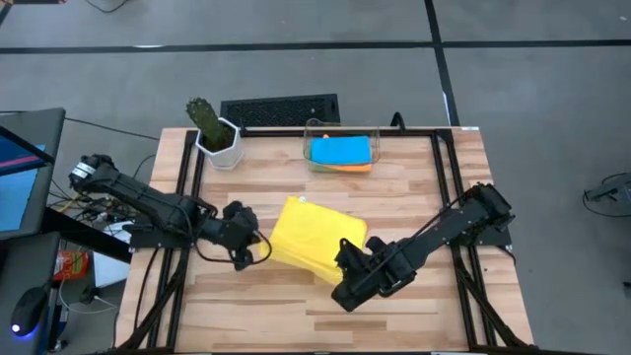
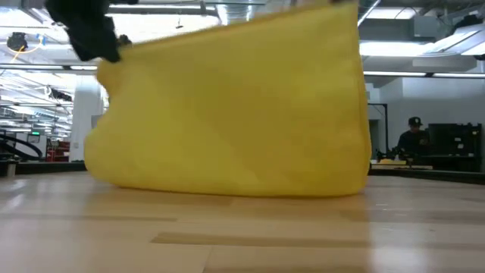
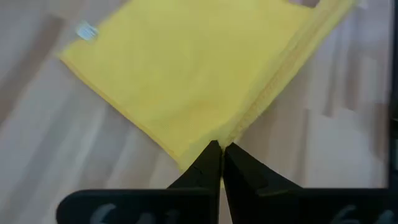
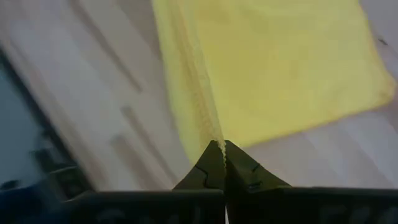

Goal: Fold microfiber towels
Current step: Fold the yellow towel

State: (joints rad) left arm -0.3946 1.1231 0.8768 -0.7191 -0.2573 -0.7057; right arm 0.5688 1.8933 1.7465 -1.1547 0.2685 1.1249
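I hold the yellow towel [image 1: 311, 237] lifted mid-bench, in front of the bin [image 1: 341, 150]: left end effector [image 3: 219, 149] and right end effector [image 4: 219, 148] pinched shut on its near corners; it looks light, limp, best gripped at edges.

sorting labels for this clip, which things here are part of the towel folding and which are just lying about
Job: yellow towel, pinched by left pincer and right pincer; blue towel over orange towel in the clear bin.
Lying about: potted cactus, keyboard.

Low view: yellow towel [image 2: 227, 106] fills the frame, top edge cut off, hiding the bin [image 1: 340, 153]; distant person [image 2: 413, 136] too small to detail.
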